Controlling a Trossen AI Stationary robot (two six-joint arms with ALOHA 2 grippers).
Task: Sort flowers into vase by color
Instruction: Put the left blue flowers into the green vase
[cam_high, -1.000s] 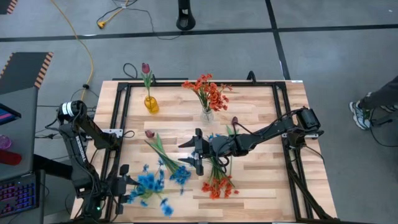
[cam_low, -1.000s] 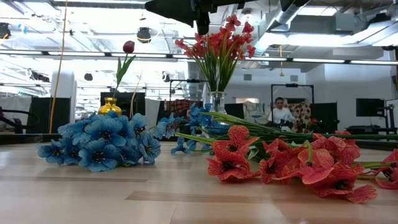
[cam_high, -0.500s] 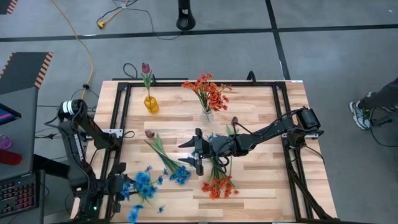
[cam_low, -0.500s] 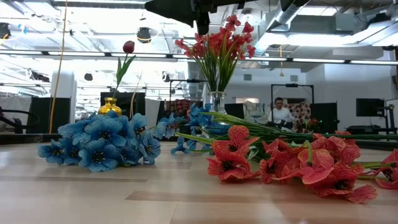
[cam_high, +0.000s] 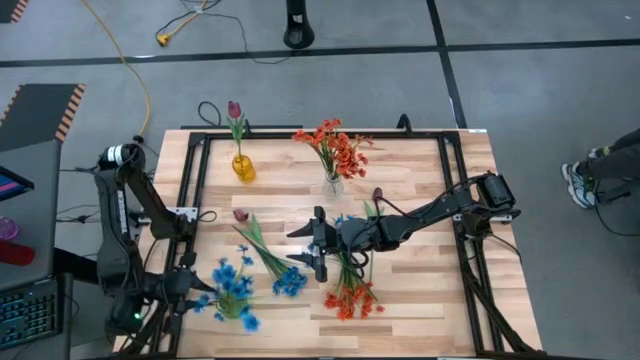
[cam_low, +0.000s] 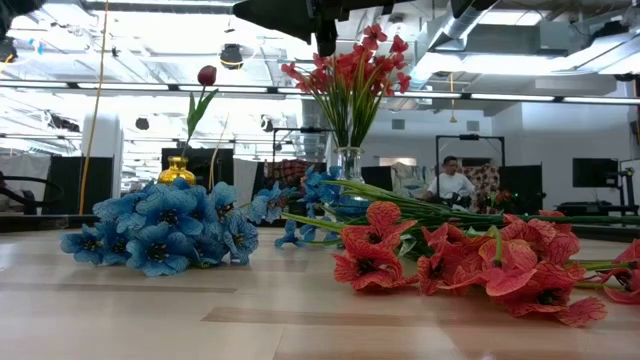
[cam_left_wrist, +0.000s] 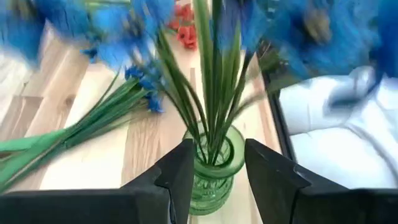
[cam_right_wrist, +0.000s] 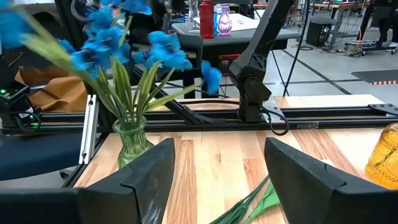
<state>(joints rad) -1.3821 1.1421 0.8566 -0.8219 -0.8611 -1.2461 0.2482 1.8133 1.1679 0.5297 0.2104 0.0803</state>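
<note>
Beside the Blue Bunch

Nearest, front-left of the clear vase (cam_high: 333, 186), the left gripper (cam_left_wrist: 217, 153) has its jaws part open and empty beside a green vase (cam_left_wrist: 211, 179) that holds upright blue flowers (cam_high: 232, 288). Loose orange-red sprigs (cam_high: 350, 297) lie just in front of the clear vase. Over them the right gripper (cam_high: 319, 244) hovers, jaws apart and empty. Back-left of the clear vase, a yellow vase (cam_high: 243, 166) holds a maroon tulip (cam_high: 234, 109).

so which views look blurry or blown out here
Left wrist view: the blue flowers smear with motion blur, while the green vase stays fairly sharp. Right wrist view: the blue blooms are soft too. Low view: ceiling lights glare brightly behind the orange-red bouquet. High view: evenly lit.
</note>
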